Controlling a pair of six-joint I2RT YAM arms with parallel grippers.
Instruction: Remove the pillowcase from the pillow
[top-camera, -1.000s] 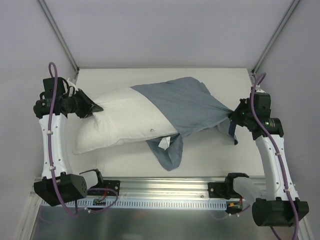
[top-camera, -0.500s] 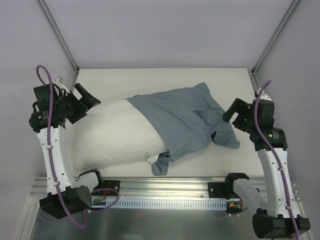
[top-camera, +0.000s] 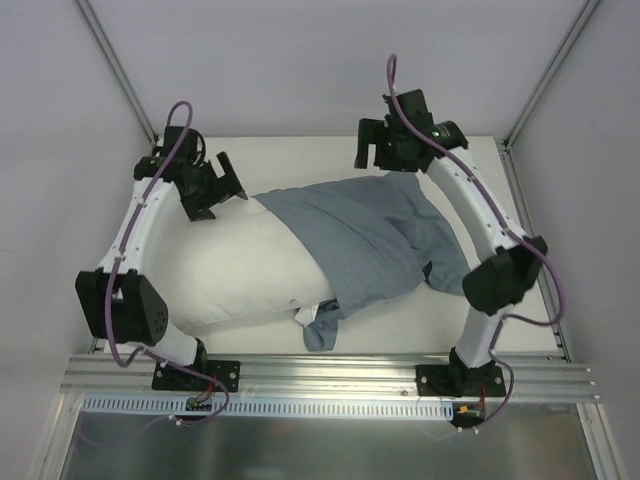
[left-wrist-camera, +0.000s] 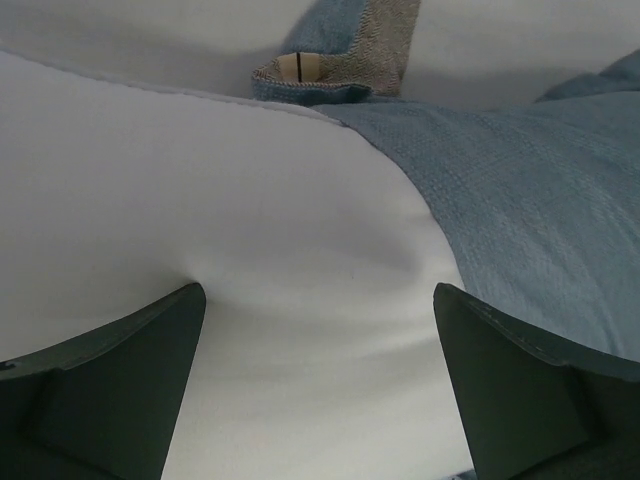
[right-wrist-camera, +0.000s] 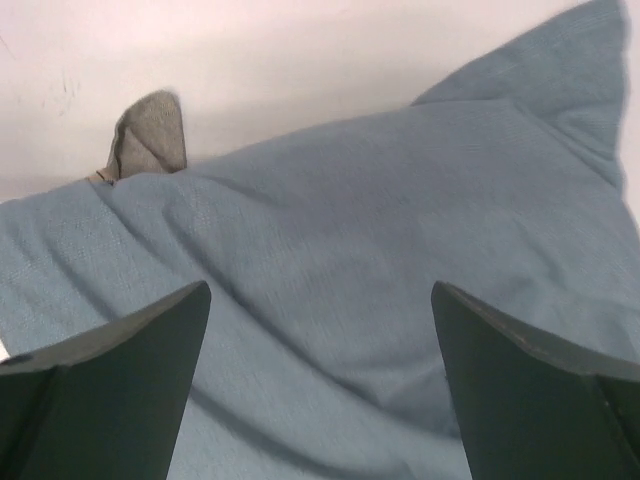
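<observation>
While both arms are hanging over the pale tabletop (top-camera: 300, 160), the top view is showing the plump white rectangular pillow (top-camera: 235, 275) lying diagonally, its L half bare and its R half sitting inside the limp slate-blue fabric pillowcase (top-camera: 370, 225). The left gripper (top-camera: 228, 182) is hovering by the pillow's bare far-L end, jaws spread and gripping nothing. The right gripper (top-camera: 372, 150) is likewise released, hanging over the cover's far edge.

Left wrist view: the dark fingers (left-wrist-camera: 120, 390) are standing wide w/ bare white cushion between them and the blue hem running off to the R. Contact w/ the pillow can't be told. For a good regrip, I'd be pinching a deep fold of white only, keeping clear of that hem.

Right wrist view: the fingers (right-wrist-camera: 540, 390) are gaping over blue cloth, a pointed corner showing top R. Best bet is catching fabric only, near the closed end, not the stuffing under it, then pulling along the pillow's length, away from the L arm, so the cover is sliding, not bunching.
</observation>
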